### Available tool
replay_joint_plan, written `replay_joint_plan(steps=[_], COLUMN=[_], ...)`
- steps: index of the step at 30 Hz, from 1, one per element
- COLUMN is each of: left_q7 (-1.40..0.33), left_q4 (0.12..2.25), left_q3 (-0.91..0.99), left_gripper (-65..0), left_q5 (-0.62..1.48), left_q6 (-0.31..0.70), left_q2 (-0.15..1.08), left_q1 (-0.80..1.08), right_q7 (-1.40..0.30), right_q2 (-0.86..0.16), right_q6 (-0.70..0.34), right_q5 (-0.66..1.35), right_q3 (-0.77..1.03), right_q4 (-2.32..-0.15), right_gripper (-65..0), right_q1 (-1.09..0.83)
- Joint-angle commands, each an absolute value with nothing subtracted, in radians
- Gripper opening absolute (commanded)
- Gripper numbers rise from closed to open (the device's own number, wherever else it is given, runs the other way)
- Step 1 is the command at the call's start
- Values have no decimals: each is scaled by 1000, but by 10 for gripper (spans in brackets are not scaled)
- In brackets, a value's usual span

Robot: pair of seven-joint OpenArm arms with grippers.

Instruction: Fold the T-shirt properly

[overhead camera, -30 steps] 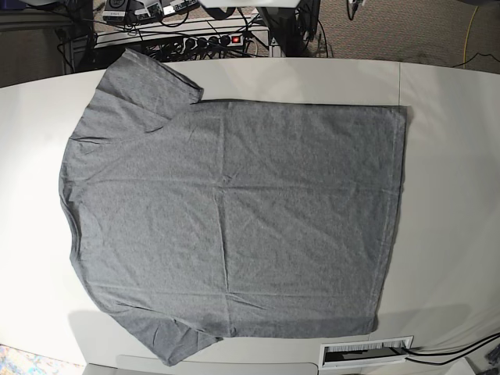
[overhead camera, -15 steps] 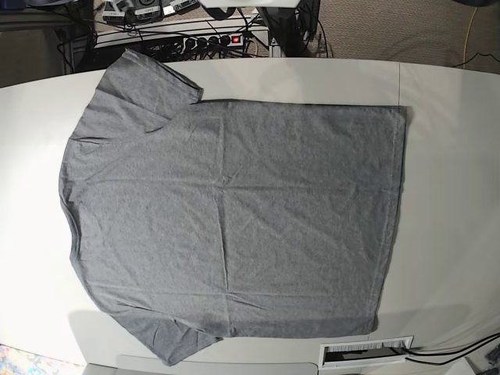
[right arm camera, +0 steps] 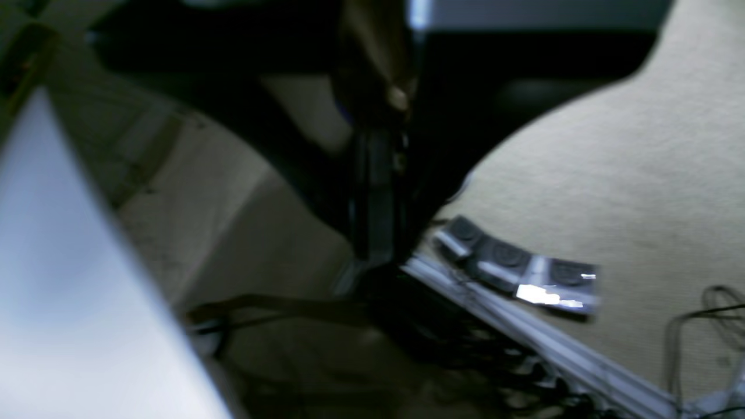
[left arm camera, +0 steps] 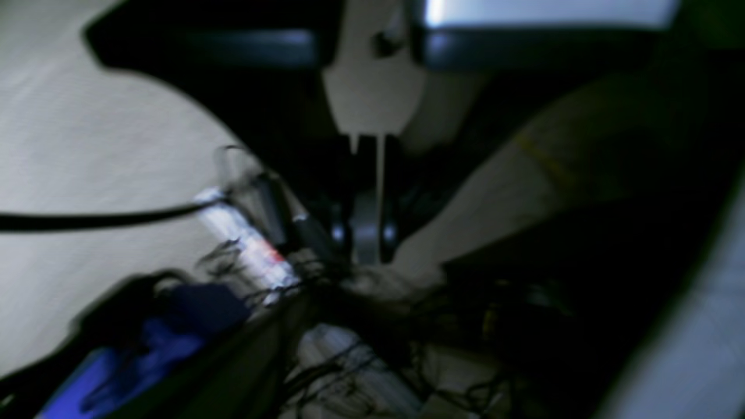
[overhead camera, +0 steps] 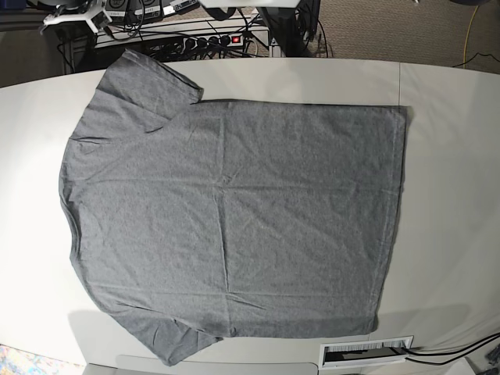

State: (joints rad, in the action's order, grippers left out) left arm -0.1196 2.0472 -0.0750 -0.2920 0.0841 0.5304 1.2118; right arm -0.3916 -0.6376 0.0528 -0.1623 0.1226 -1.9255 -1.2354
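White table (overhead camera: 449, 156) bears the flat T-shirt (overhead camera: 234, 211); both arms' jaws are together, empty.

The heather-grey T-shirt (overhead camera: 234, 219) lies flat and unfolded on the table, collar end toward nine o'clock, hem toward three, seemingly back side up, lightly creased.

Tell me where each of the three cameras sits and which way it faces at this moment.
Base: overhead, looking straight down on the plain heather-grey short-sleeved T-shirt spread flat on the white table; no hand over the shirt.
Left wrist: on the left arm, facing past the shut left hand at blurred cables and carpet off the table.
Right wrist: on the right arm, facing past the shut right hand at beige carpet and a black power strip.
Shared: both wrist views show floor clutter, not the shirt.
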Motion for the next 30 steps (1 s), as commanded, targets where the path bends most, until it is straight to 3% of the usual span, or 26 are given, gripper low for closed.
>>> replay_joint_plan(steps=[1,8,16,22,29,30], left_q7=[-122,-231,-228,-210,-163,-150], left_q4=[2096,2313,2334,2246,2030,2006], left_q3=[-75,-75,-75,-75,-76,-76], left_gripper=[-650,-650,-650,-650,-650,-611], left_q5=[-312,-433,-453,-453,-533,-540], left_q6=[85,85,86,87,93,105], left_q2=[550,609,646,648,749,770], left_q1=[1233,1223,1038,891,756,746], right_q7=[-397,-428,-517,-587,-680,-681], right_q2=[-643,-643,-643,-643,-642,-643], right_q6=[54,54,19,-116,-125,-125], right_q5=[-182,-263,-398,-413,-412,-413], right_q3=[131,132,132,132,132,132], right_q4=[-1956,-2045,-2171,-2255,-2300,-2300], right_gripper=[-650,-650,-650,-650,-650,-650], right_q1=[-1256,-1254,-1222,-1148,-1105,-1102])
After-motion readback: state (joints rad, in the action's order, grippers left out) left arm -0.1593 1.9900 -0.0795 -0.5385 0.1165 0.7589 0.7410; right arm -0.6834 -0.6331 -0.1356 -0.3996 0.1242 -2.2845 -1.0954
